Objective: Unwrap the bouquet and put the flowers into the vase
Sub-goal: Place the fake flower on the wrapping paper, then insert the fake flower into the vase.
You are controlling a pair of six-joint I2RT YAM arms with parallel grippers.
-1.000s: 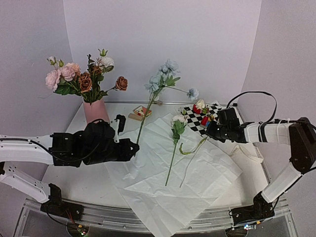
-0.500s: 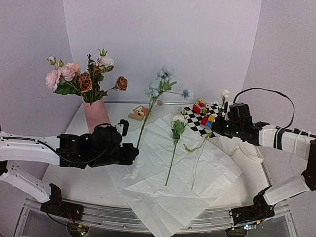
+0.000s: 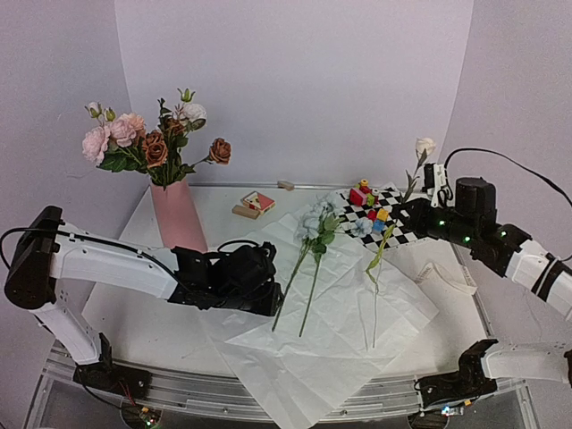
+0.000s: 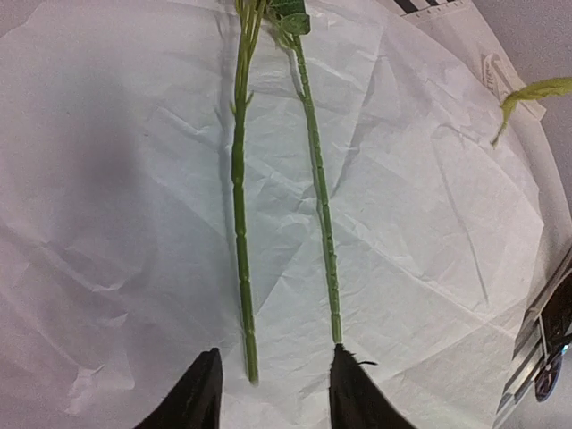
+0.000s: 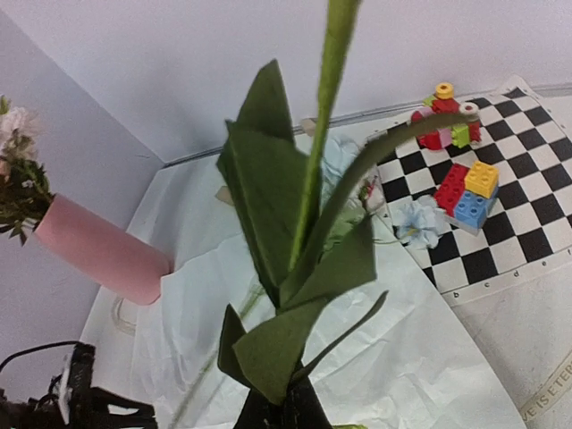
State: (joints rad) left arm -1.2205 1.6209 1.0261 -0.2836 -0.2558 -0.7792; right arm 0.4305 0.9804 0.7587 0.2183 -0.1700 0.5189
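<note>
While right gripper (image 5: pixel 284 409) grips a rose (image 3: pixel 425 146), left gripper (image 4: pixel 273 384) seemingly open.

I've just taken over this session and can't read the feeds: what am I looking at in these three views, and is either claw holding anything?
Two robot arms with two-finger grippers work at a table. The wide picture looks down from above and behind them; the other two come from cameras on the wrists. A pink vase already holds several flowers. White paper lies spread out with two stems on it, beside a checkered mat with toy blocks. The left gripper is open, low over the stem ends. The right gripper is shut on a white rose, raised.
</note>
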